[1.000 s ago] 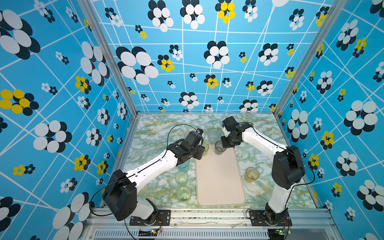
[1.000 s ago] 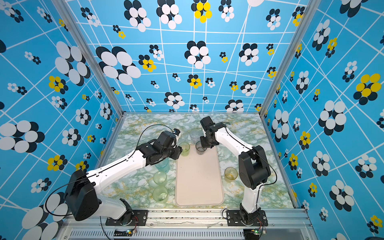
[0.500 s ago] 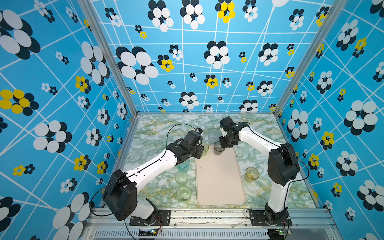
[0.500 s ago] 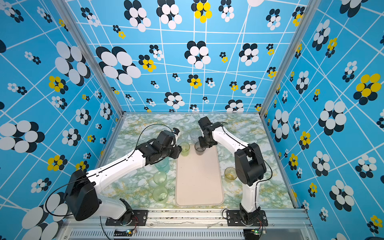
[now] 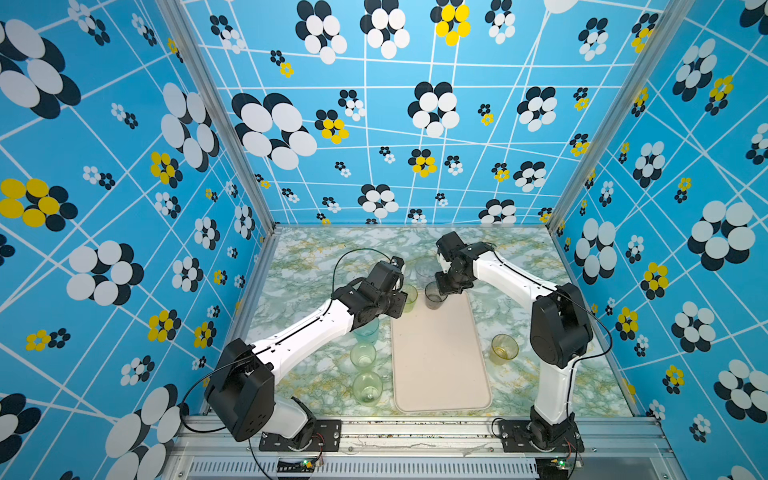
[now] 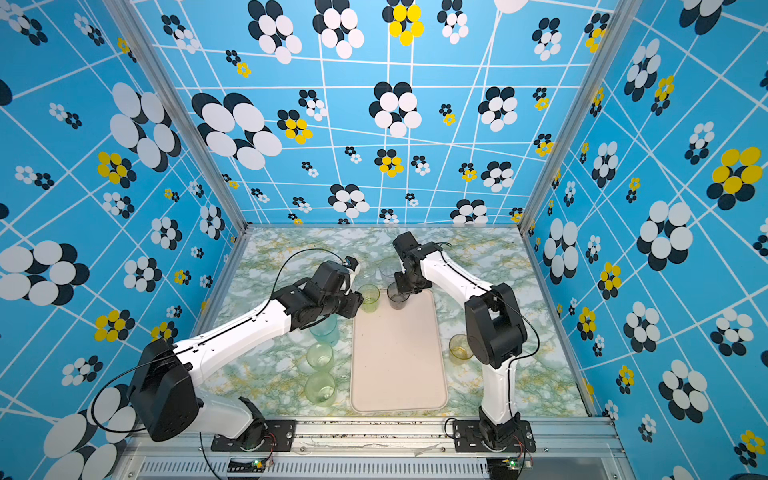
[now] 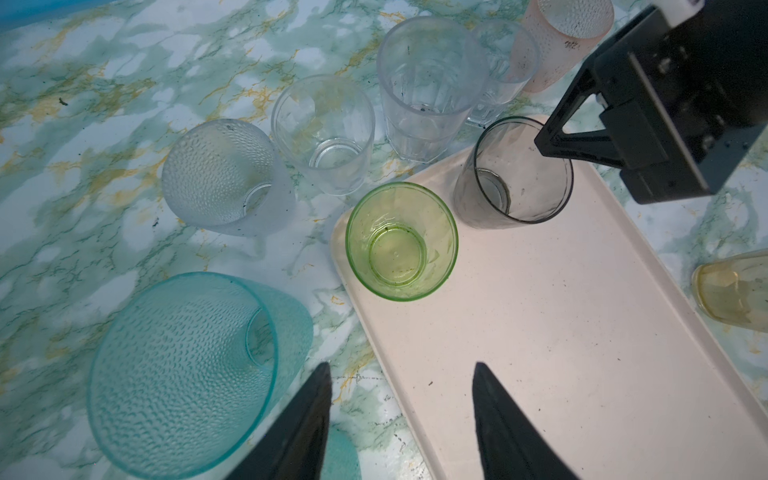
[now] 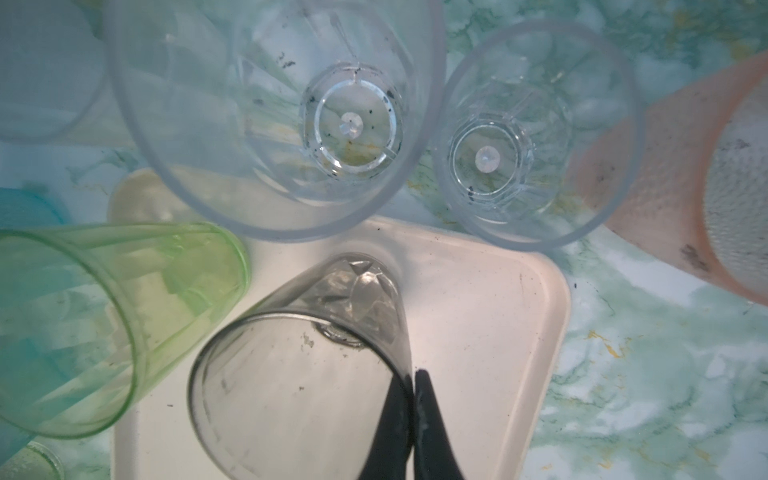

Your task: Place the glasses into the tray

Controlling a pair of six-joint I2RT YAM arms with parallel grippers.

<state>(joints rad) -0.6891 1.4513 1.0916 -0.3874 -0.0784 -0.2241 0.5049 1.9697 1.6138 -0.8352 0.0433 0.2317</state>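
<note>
1. Far left, off the tray (image 5: 440,374), we've got the teal glass (image 7: 183,365), a pale green glass (image 5: 363,355) and a second pale green glass (image 5: 368,386) waiting on the marble table (image 5: 311,257). All are empty.
2. The left gripper (image 7: 402,368) hovers over the tray's left rim, fingers about half spread and holding nothing. The danger we see: going for the teal glass, a finger clips its wall and tips it.
3. The green glass (image 7: 401,241) stands upright and empty in the tray's far corner.
4. Just beside it, the smoky grey glass (image 7: 515,174) looks set down on the tray, with only specks inside. The right gripper (image 8: 414,374) is clamped tight on its rim. If it pulls sideways on release, that glass knocks the green one or topples over the rim.
5. Far right, the amber glass (image 5: 504,349) sits empty on the table.
</note>
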